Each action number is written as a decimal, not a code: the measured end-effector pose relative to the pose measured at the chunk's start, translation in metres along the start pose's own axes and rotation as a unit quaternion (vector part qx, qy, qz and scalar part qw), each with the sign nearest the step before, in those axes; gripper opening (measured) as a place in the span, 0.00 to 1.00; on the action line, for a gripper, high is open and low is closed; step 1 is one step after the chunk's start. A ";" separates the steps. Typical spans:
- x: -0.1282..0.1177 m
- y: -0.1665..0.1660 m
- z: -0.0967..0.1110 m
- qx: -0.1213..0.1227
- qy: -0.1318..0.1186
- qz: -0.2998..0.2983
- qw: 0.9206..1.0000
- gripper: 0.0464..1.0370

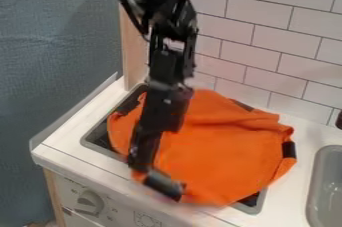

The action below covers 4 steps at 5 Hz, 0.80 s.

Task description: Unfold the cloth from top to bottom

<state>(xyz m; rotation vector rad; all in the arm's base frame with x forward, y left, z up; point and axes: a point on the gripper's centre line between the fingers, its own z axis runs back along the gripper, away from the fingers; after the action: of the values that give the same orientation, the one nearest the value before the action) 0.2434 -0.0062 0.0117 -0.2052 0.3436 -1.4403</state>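
Observation:
The black gripper (164, 186) hangs at the front left edge of the orange cloth (230, 153), with the arm slanting down over the cloth's left part. Orange fabric shows on both sides of the gripper, and whether any of it is held cannot be told. The cloth lies spread and wrinkled over the stove top (98, 140), with folds near its back right corner. Part of its left side is hidden behind the arm.
A grey sink (326, 186) is set into the white counter (302, 127) at the right. White wall tiles (280, 36) rise behind the stove, and a wooden post (132, 46) stands at the back left. Oven knobs (89, 202) are on the front panel.

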 end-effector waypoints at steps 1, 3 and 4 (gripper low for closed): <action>-0.001 -0.001 -0.003 0.000 0.003 0.002 1.000 0.18; -0.001 -0.001 -0.003 -0.002 -0.003 0.010 1.000 0.78; 0.001 0.004 0.002 0.008 -0.004 0.007 1.000 0.98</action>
<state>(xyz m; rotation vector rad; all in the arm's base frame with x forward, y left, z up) 0.2478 -0.0072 0.0122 -0.1952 0.3270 -1.4286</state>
